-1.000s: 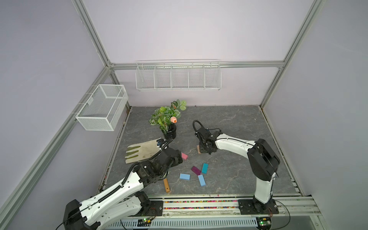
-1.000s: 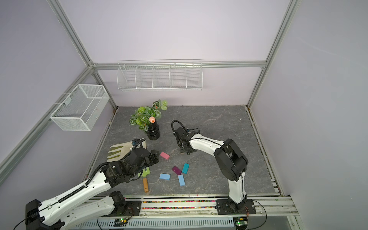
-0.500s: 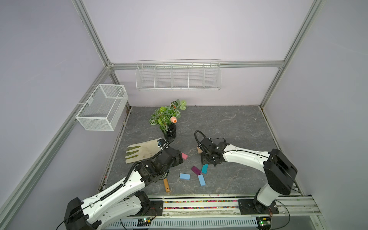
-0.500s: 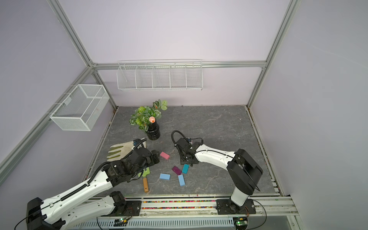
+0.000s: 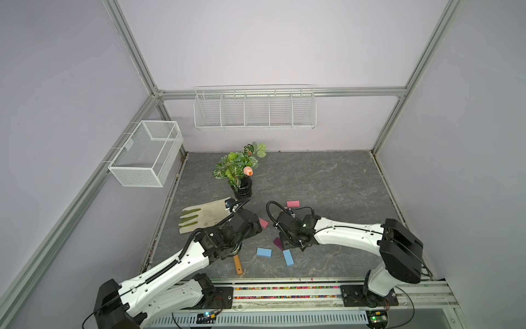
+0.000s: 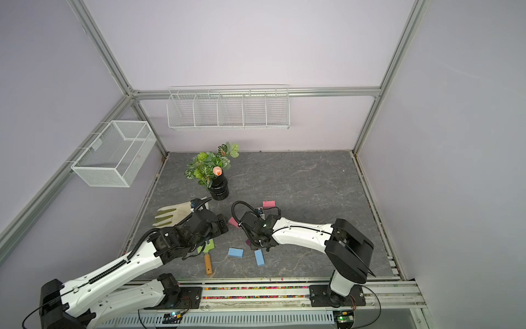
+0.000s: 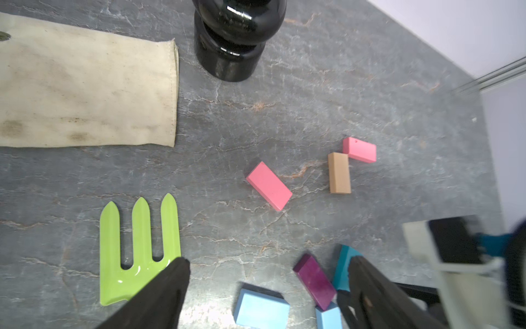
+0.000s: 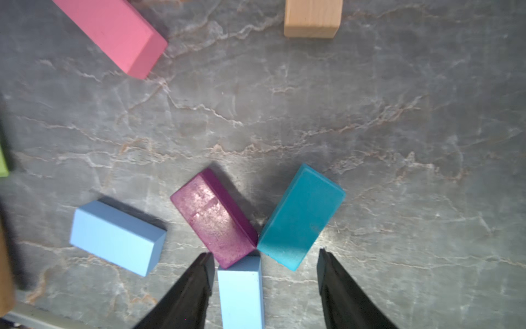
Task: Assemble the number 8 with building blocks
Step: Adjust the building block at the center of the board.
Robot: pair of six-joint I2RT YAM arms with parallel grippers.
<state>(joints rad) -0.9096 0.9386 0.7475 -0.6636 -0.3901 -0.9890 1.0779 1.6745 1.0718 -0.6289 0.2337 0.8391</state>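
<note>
The building blocks lie loose on the grey floor. A pink block (image 5: 293, 203) lies at the back, its corner at a tan block (image 7: 338, 172). A second pink block (image 5: 263, 223) lies off my left gripper (image 5: 250, 225), which hangs open and empty (image 7: 269, 259). A dark purple block (image 8: 213, 218) and a teal block (image 8: 300, 218) form a V. A light blue block (image 8: 241, 293) meets their tips. My right gripper (image 8: 265, 254) hovers open over that junction, one finger beside this block, nothing gripped. Another light blue block (image 5: 263, 252) lies alone to the left.
A green garden fork (image 7: 139, 247) with a wooden handle (image 5: 237, 265) lies under the left arm. A beige glove (image 5: 203, 215) and a black vase with a plant (image 5: 242, 189) are behind it. Wire baskets (image 5: 254, 108) (image 5: 146, 152) hang on the walls.
My right gripper has moved from the tan block at the back toward the front, over the purple, teal and light blue blocks. The left arm has hardly moved.
</note>
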